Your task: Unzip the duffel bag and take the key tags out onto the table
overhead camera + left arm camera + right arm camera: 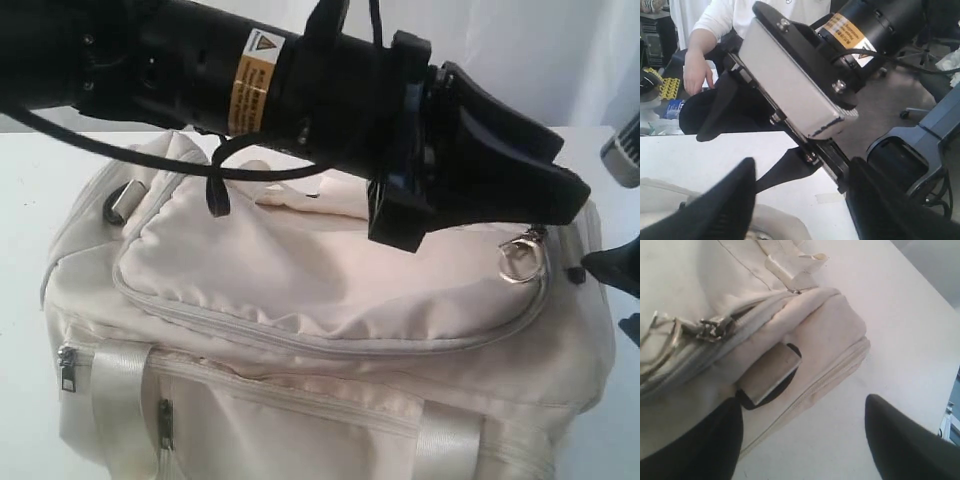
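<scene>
Since the duffel bag (300,270) fills the near part of the exterior view with slack, wrinkled cream fabric, it will likely sag and slide on the table (25,220) rather than resist a tug. One gripper probably has to pin it while the other draws the zipper. Nearest the camera, a shiny webbing handle (115,400) and the front pocket zipper pulls (66,365) lie flat against the front panel; the webbing looks slick and a poor place to hold. Farther up, the curved top zipper (330,347) ends at a metal pull with a ring (522,258), the likeliest hold, though it is hard, thin and apt to slip unless pinched squarely. Close above it in that view hovers the left gripper (565,178), its jaws parted and empty in its wrist view. At the bag's end, the right gripper (802,410) is likewise spread wide, grasping nothing, beside a metal buckle (770,372). The key tags are not in view, presumably inside, and should be light and loose. Beyond the bag the white table continues.
</scene>
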You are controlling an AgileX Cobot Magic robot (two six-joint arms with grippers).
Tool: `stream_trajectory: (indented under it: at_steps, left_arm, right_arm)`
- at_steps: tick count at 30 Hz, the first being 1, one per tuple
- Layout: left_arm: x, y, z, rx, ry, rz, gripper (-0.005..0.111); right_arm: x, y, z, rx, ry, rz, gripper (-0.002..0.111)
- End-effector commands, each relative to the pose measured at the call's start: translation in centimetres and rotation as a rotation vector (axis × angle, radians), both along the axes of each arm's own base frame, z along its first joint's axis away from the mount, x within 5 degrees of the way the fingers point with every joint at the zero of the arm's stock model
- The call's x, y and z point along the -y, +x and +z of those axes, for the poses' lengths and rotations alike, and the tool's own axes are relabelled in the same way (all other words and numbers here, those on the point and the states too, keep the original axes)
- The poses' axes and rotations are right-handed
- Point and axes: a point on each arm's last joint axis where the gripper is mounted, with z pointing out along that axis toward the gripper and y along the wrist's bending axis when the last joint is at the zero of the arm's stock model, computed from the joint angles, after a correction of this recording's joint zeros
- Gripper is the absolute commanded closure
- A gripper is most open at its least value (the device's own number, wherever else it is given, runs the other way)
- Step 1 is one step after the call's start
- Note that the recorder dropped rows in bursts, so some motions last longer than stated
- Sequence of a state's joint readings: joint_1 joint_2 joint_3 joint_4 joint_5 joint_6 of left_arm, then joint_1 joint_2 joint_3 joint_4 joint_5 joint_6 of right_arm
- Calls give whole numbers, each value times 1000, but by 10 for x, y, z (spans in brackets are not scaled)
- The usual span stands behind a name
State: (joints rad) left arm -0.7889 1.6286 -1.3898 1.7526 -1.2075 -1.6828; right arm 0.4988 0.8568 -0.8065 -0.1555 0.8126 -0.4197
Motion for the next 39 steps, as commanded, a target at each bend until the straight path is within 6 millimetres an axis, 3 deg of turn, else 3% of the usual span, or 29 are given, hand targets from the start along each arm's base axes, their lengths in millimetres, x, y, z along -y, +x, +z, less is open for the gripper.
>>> stream_trajectory:
  at_steps: [1, 5, 9, 16, 22, 25, 28, 35, 39]
  left_arm:
    - [-4, 0, 7, -68, 0, 12, 37]
    - [-19, 21, 7, -111, 7, 93, 49]
    - [-49, 55, 8, -157, 5, 228, 51]
    - [-133, 118, 7, -226, -16, 537, 50]
    - [-219, 147, -15, -285, -13, 797, 50]
    - [-256, 149, -35, -375, -7, 910, 50]
    - [-276, 143, -62, -478, 13, 972, 49]
    - [-274, 119, -113, -628, 83, 967, 42]
    - [-278, 114, -118, -574, 99, 966, 42]
  right_arm:
    - [1, -1, 0, -2, 4, -8, 43]
    - [6, -2, 2, 21, -10, -44, 43]
    - [10, -3, 8, 67, 34, -114, 43]
    - [13, -9, 19, 119, 210, -209, 43]
    - [13, -10, 20, 113, 269, -248, 43]
    - [13, -10, 20, 97, 318, -289, 43]
    - [13, -10, 20, 83, 361, -324, 43]
    - [13, -9, 20, 68, 389, -353, 43]
    - [13, -9, 19, 65, 387, -354, 43]
